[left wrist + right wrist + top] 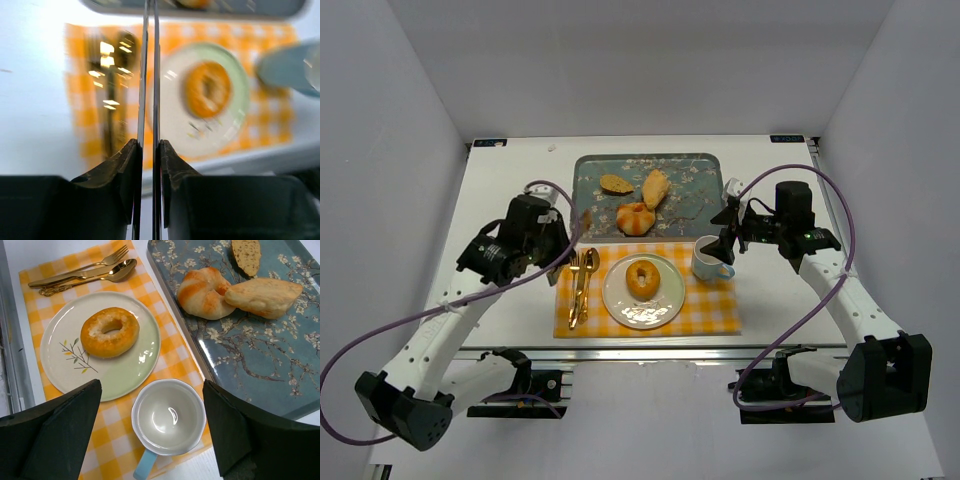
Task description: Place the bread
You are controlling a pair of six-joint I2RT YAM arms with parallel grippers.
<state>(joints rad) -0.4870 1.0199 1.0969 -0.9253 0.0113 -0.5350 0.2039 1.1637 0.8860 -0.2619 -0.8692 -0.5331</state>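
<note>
- We find the bread [109, 332] lying flat on the plate [60, 370]; placement appears complete.
- Left gripper [150, 30]: jaws nearly together, holding metal tongs.
- Right gripper [151, 405]: jaws wide apart, empty.
- We judge only withdrawal remains.

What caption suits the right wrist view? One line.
Ring-shaped bread on the plate, empty cup under the open right gripper.

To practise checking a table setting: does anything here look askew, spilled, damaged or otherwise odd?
Nothing stands out. The bread lies flat on the plate, the cup stands upright and empty, the cutlery lies together on the mat, and three pastries rest on the tray. No spill or damage shows.
</note>
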